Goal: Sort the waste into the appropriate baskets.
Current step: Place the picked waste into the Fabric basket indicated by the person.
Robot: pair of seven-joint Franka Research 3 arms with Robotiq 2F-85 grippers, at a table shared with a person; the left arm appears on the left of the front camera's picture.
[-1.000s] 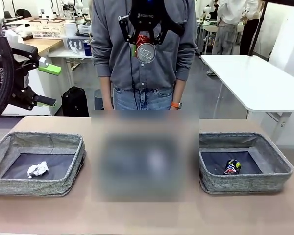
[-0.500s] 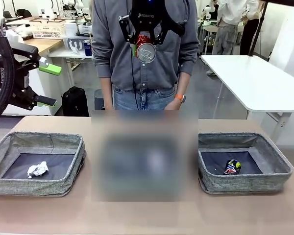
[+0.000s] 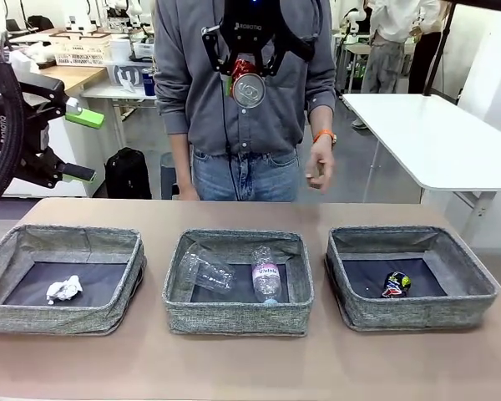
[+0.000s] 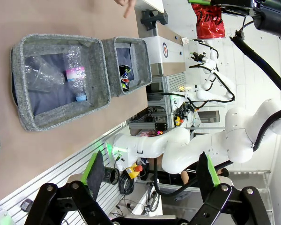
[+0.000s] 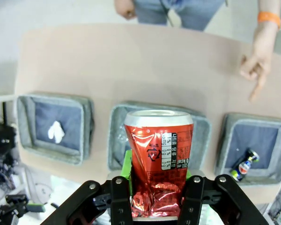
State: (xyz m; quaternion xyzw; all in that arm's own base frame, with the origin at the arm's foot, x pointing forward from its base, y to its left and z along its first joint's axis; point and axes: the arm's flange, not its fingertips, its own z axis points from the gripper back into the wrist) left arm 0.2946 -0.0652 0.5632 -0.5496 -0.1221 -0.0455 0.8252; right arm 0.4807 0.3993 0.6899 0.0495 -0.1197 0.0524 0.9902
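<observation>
I see three grey baskets in a row on the brown counter. The left basket holds the crumpled white tissue. In the middle basket lie the clear plastic cup and, just beside it, the clear water bottle with its pinkish label. The right basket holds the dark drink can on its dark bottom.

My right gripper hangs high above the counter, in front of the person's chest in the front view. Its jaws are closed on the crushed red can; in the right wrist view the green pads press on both sides of the can's crumpled lower part, and the silver end of the can points away from the wrist. From that view the can is over the middle basket.

My left gripper is up at the left side, well apart from the baskets. Its jaws stand wide open with nothing between them; the left wrist view shows the two green-padded fingers far from each other.

The person stands at the far side of the counter. One hand, with an orange band on the wrist, points downward above the far edge of the counter, near the right basket.
</observation>
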